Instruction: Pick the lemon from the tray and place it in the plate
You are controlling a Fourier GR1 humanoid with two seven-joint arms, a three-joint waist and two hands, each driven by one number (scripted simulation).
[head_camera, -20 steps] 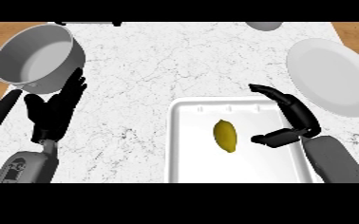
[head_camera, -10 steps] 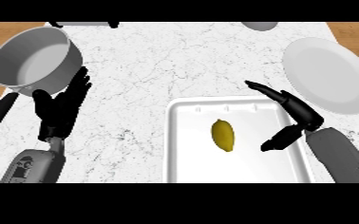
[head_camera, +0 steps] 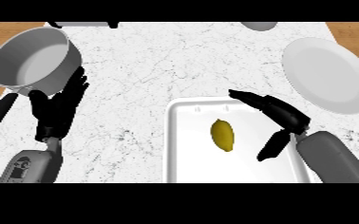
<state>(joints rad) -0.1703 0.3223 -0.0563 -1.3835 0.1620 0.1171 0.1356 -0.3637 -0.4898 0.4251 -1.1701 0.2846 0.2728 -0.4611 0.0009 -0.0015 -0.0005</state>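
Note:
A yellow lemon (head_camera: 223,134) lies in the middle of the white tray (head_camera: 184,147) at the lower centre. My right hand (head_camera: 284,115) hovers over the tray's right side, open, fingers stretched toward the tray's far edge and thumb hanging down right of the lemon, not touching it. The white plate (head_camera: 324,73) sits at the right edge, beyond the hand. At the left, my left hand (head_camera: 56,109) rests open with fingers up, beside the pot.
A grey pot (head_camera: 35,57) with a dark handle stands at the far left. A small grey bowl (head_camera: 258,25) shows at the top edge. Marble counter lies between pot, tray and plate; wooden strips show at both top corners.
My right hand has shifted slightly toward me and stays open beside the lemon. The left hand has drifted a little. The lemon has not moved.

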